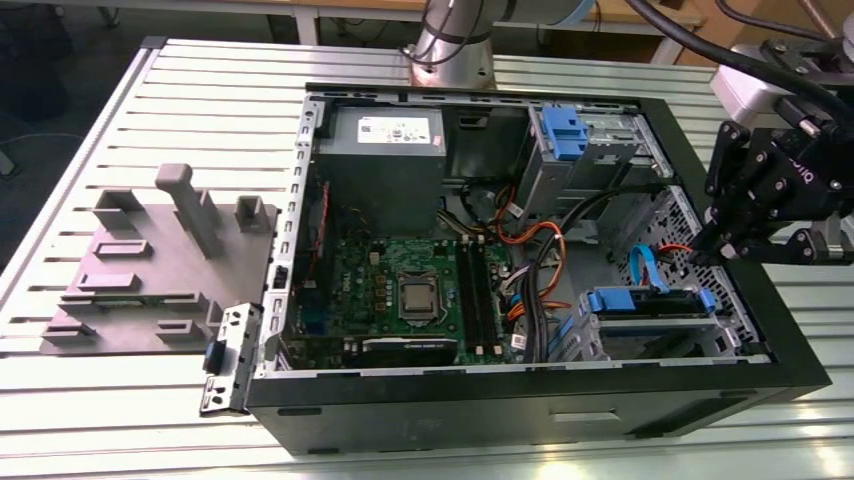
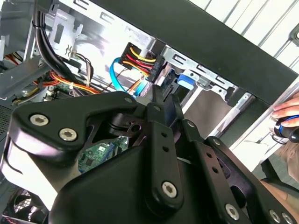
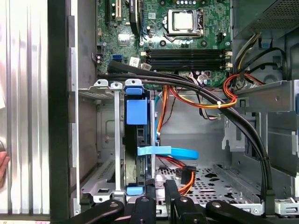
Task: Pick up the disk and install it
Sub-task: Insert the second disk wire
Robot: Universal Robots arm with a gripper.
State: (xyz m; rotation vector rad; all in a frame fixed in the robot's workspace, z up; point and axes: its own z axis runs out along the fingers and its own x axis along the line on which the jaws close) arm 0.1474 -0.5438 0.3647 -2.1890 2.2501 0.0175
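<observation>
The disk [image 1: 646,304] sits on edge in the drive cage at the case's near corner on the exterior view's right, its blue rails showing. In the first wrist view the disk [image 3: 139,140] stands edge-on in the cage with its blue tab on the end. In the second wrist view only the disk's blue tab [image 2: 186,80] peeks past the fingers. My gripper [image 1: 711,247] hangs above the case's wall on the exterior view's right, apart from the disk. Its black fingers [image 3: 150,198] are close together with nothing between them, as my gripper [image 2: 164,99] also shows.
The open computer case [image 1: 534,395] holds a grey power-supply box [image 1: 380,130], a motherboard [image 1: 400,290], a bare blue bracket [image 1: 567,135] and bundled cables [image 3: 210,93]. A grey fixture [image 1: 147,270] lies on the exterior view's left. A person's hand [image 2: 285,114] is beside the case.
</observation>
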